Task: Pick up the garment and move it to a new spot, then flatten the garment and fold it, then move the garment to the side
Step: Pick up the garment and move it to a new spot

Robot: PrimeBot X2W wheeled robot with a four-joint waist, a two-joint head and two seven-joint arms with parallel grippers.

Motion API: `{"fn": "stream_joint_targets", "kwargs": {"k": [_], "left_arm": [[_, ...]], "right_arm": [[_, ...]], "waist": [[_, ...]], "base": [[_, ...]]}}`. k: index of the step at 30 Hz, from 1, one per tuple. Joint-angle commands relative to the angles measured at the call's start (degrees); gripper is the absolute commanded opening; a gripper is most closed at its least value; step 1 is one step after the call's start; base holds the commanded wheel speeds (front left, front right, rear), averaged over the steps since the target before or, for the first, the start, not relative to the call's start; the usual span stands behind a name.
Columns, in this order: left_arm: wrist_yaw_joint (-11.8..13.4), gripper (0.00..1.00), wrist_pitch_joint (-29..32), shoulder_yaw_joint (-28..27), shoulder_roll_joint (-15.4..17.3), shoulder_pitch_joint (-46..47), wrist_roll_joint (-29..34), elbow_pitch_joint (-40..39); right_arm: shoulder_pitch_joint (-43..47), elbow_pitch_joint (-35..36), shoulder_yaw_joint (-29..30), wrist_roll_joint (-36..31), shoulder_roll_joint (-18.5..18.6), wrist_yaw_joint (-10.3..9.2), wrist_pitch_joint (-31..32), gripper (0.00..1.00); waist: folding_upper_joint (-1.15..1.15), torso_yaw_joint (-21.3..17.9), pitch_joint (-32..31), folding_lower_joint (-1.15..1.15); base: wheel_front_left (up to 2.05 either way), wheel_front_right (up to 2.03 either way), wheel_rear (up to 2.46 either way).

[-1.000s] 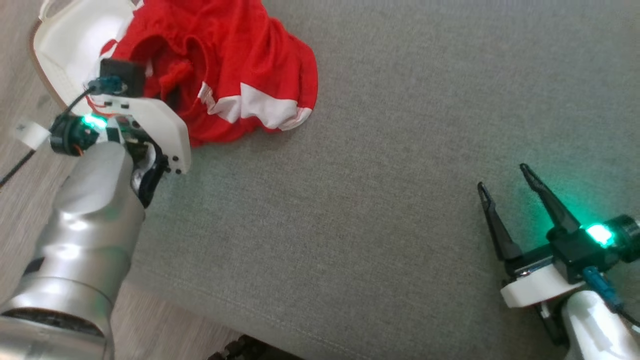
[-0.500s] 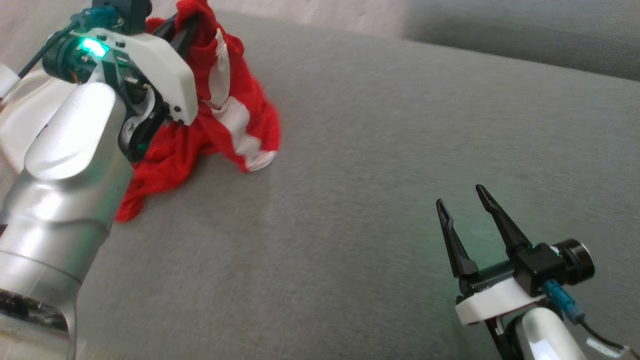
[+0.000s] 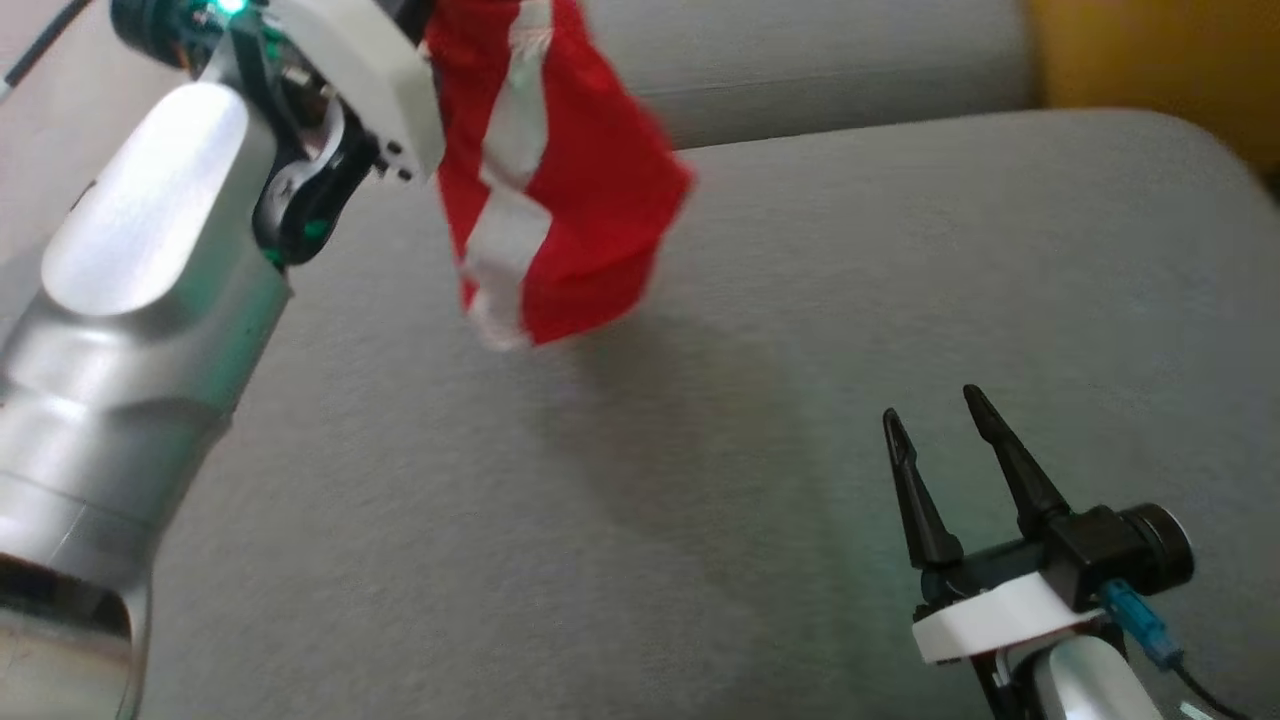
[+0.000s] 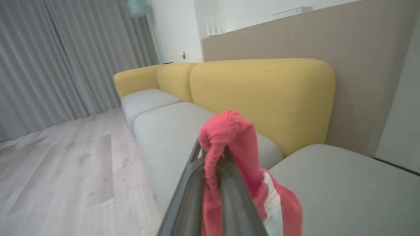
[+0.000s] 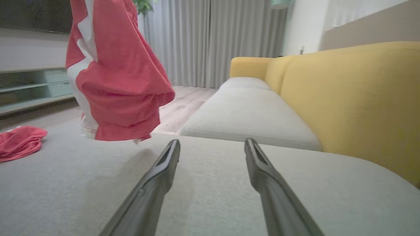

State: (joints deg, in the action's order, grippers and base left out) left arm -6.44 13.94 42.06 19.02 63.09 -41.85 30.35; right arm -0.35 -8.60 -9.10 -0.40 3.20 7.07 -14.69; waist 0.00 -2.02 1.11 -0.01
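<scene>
The garment is red with white stripes and hangs bunched in the air above the grey sofa cushion. Its lower hem sits just clear of the fabric. My left gripper is shut on the garment's gathered top edge, and the cloth drapes down over the dark fingers. The silver left forearm rises along the left of the head view. Low at the right, my right gripper is open and holds nothing. In the right wrist view the garment hangs ahead and to the left of the right gripper.
A second red cloth lies on the cushion's far left. The yellow sofa back borders the seat on the right. More grey seat cushions run on toward curtains. Wooden floor lies beside the sofa.
The head camera has tilted up. My left gripper has lifted the garment off the cushion, so it now hangs free. The right gripper has stayed open.
</scene>
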Motion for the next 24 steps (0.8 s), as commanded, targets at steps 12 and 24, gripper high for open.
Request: {"fn": "stream_joint_targets", "kwargs": {"k": [12, 24], "left_arm": [[2.12, 0.0, -4.82, 1.03, -3.34, -8.74, -1.12, 4.77], [3.47, 1.0, -23.28, 0.59, -6.87, -34.26, -4.83, 11.74]], "right_arm": [[-1.72, 3.64, -0.19, 4.1, -0.31, 0.42, -0.3, 1.0], [-0.07, 2.51, 2.39, 5.53, -0.32, 0.42, -0.3, 1.0]], "waist": [[0.0, -13.16, 2.12, 0.01], [0.0, -6.27, 2.68, 0.01]], "base": [[0.0, 0.0, 0.0], [0.0, 0.0, 0.0]]}}
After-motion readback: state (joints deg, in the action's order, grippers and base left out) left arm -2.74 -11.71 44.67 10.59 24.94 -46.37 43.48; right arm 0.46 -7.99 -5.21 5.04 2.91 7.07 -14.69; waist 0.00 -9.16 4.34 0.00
